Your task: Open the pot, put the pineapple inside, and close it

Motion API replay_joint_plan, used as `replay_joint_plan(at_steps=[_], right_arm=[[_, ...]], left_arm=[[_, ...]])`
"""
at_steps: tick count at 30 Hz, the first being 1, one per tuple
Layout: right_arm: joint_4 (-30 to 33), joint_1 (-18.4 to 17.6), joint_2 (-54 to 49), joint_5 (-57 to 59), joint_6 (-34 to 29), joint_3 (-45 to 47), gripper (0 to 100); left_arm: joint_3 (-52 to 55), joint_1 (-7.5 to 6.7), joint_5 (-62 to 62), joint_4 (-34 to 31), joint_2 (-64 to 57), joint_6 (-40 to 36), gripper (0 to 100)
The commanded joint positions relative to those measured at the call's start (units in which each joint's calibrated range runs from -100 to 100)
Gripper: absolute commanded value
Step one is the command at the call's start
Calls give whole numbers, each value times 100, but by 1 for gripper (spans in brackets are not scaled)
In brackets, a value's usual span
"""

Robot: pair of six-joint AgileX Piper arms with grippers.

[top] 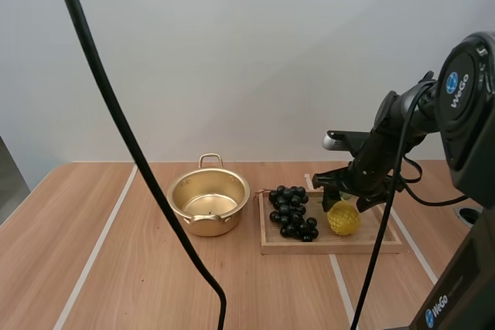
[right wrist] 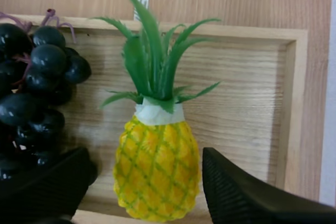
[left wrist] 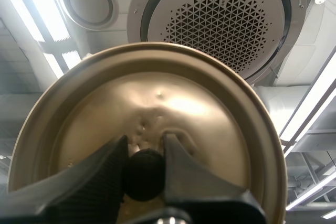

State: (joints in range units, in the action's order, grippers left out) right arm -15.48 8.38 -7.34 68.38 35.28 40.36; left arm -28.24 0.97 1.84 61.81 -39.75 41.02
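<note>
Fingers (right wrist: 247,198) of WeGo-labelled right arm (top: 464,90) flank pineapple (right wrist: 156,169).

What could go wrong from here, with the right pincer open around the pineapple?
The grapes lie close beside the pineapple on the tray; one finger of the right pincer sits right by them, so closing may snag the bunch. The pineapple's rounded body could squirt out of the grip. The left pincer holds the lid only by its small knob, so the lid might tilt or slip.
</note>
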Motion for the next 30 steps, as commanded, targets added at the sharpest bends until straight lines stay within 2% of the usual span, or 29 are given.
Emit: replay_joint_plan(at_steps=[1, 17, 19, 20, 21, 25, 30], right_arm=[[-8, 21, 95, -135, 81, 27, 100], [-8, 21, 649, -444, 408, 3, 99], [-43, 21, 649, -489, 398, 3, 52], [-44, 21, 649, -514, 345, 3, 18], [-44, 21, 649, -526, 238, 3, 0], [-44, 21, 649, -433, 118, -56, 0], [-314, 21, 567, 576, 118, -619, 0]], left_arm=[[-130, -3, -92, 55, -29, -42, 0], [-245, -3, -347, -32, -53, -32, 0], [-245, -3, -365, -29, -53, -32, 0], [-245, -3, -365, -29, -53, -32, 0], [-245, -3, -385, -29, -53, -32, 0], [-245, -3, -418, -29, -53, -32, 0], [-245, -3, -418, -29, -53, -32, 0]])
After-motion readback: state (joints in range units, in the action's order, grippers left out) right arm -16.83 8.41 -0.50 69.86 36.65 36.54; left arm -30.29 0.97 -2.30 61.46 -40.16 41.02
